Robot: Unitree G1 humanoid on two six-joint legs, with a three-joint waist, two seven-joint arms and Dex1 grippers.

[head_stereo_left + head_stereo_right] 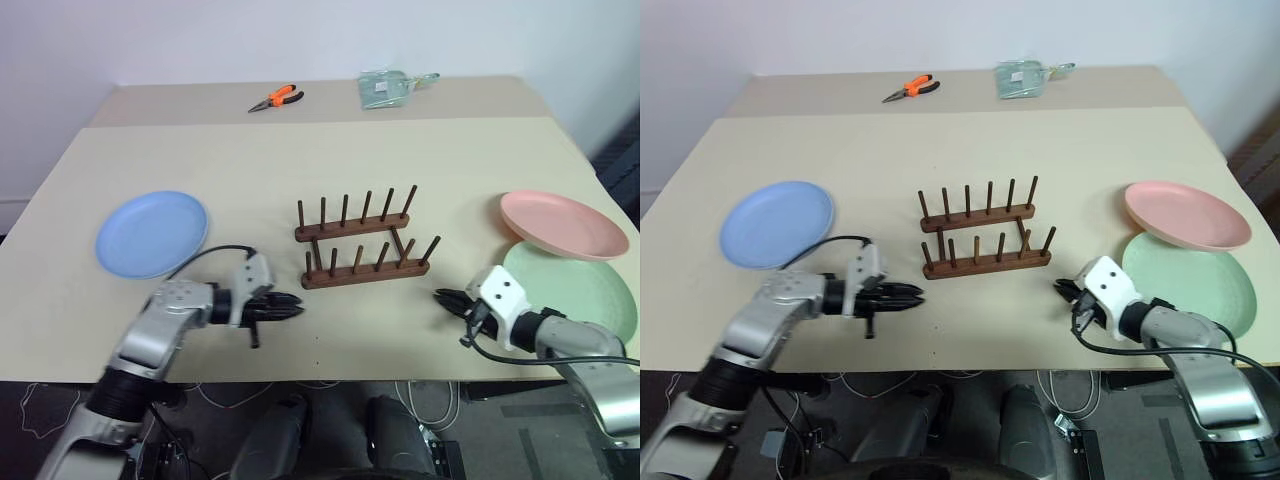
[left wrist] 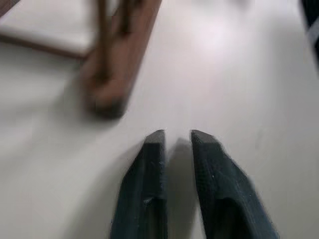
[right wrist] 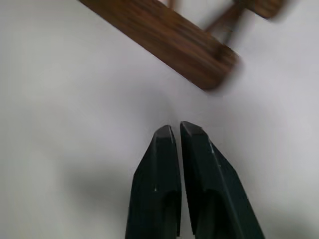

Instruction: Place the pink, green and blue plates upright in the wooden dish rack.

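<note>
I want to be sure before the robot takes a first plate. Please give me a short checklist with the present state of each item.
1. Wooden dish rack stands upright with free slots: ok.
2. Blue plate lies flat and alone on the table, free to grasp: ok.
3. Pink plate free to grasp: ok, though its edge rests on the green plate.
4. Left pincer holds nothing: ok, fingers nearly together.
5. Right pincer holds nothing: ok, shut.
6. Pliers and clear packet at the far edge are out of the way: ok.
</note>
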